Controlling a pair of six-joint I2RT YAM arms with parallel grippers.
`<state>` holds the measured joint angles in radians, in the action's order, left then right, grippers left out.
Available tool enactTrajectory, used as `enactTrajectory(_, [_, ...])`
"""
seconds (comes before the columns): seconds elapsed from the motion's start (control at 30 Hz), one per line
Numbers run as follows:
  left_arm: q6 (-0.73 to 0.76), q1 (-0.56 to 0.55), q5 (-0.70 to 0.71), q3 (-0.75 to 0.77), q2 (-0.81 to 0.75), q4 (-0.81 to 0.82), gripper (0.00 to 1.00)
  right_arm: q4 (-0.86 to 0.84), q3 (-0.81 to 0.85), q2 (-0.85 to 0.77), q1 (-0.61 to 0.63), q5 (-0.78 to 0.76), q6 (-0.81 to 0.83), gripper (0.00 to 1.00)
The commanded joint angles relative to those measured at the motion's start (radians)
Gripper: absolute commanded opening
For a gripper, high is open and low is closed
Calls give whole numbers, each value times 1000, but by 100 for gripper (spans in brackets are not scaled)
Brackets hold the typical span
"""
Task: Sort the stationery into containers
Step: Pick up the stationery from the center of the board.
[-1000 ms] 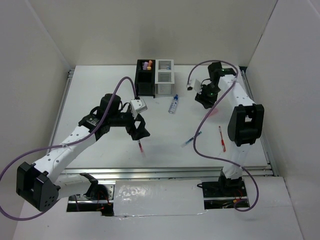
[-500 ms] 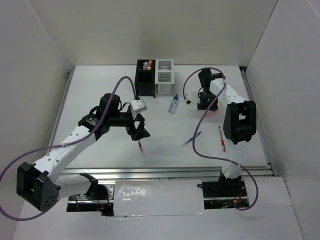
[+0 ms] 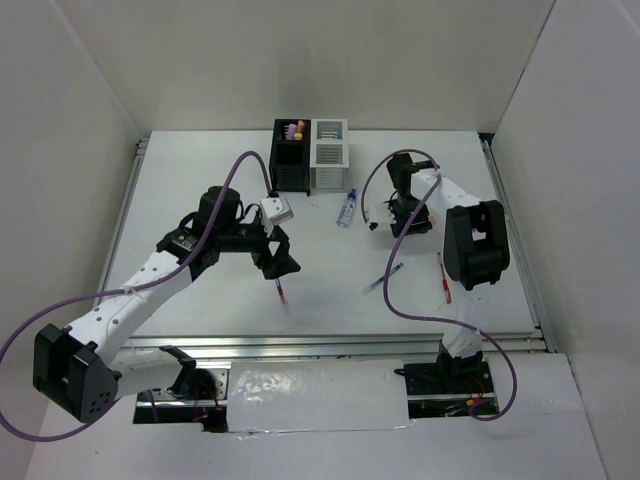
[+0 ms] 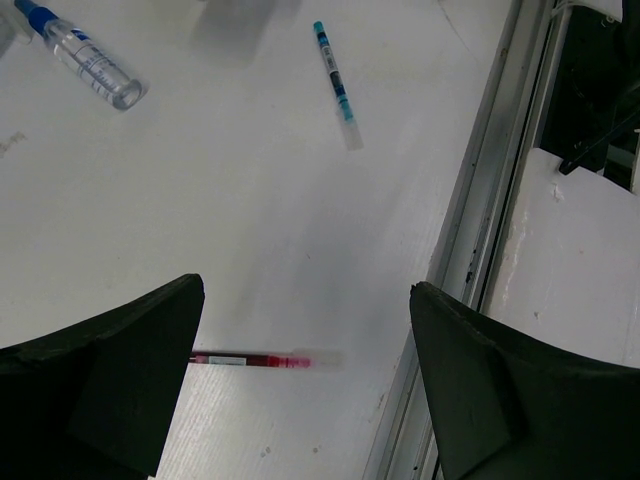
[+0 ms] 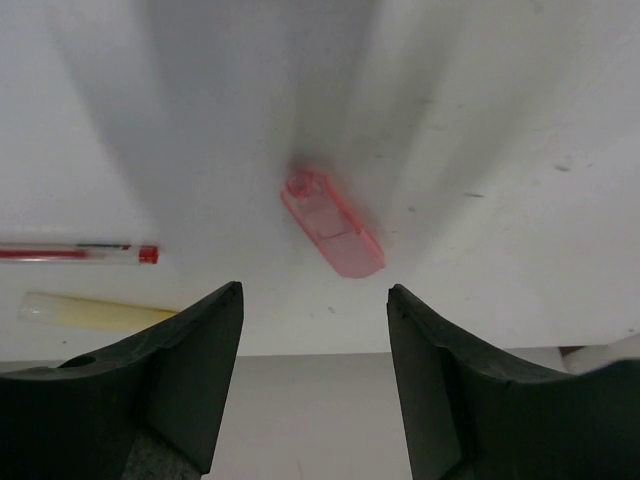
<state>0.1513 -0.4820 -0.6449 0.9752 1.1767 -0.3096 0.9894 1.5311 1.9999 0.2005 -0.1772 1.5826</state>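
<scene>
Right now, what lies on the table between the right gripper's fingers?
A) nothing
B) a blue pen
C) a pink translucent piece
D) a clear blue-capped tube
C: the right wrist view shows a pink translucent piece centred under the open right gripper.

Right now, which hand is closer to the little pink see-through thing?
Right. The right hand hangs just over the pink piece, one finger each side. The left hand is away across the table, above a red pen.
</scene>
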Motion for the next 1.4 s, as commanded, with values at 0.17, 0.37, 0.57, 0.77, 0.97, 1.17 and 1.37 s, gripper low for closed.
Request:
enactTrajectory(0.17, [-9, 5, -1, -10, 6, 43, 97, -123, -2, 29, 50, -48, 62, 70])
enactTrajectory(0.37, [-9, 5, -4, -18, 1, 41, 97, -135, -22, 45, 66, -80, 77, 71])
enactTrajectory(0.57, [-29, 5, 13, -27, 5, 59, 97, -156, -55, 57, 74, -105, 74, 74])
enactTrajectory(0.77, [-30, 3, 22, -29, 8, 60, 98, -164, -66, 74, 74, -108, 68, 76])
enactTrajectory(0.97, [-30, 5, 22, -26, 12, 61, 98, -181, -71, 102, 74, -133, 68, 71])
enactTrajectory(1.17, [-29, 3, 21, -30, 11, 63, 98, -213, -101, 112, 73, -165, 66, 60])
enactTrajectory(1.37, [-32, 5, 27, -33, 14, 73, 98, -244, -141, 99, 73, -154, 59, 46])
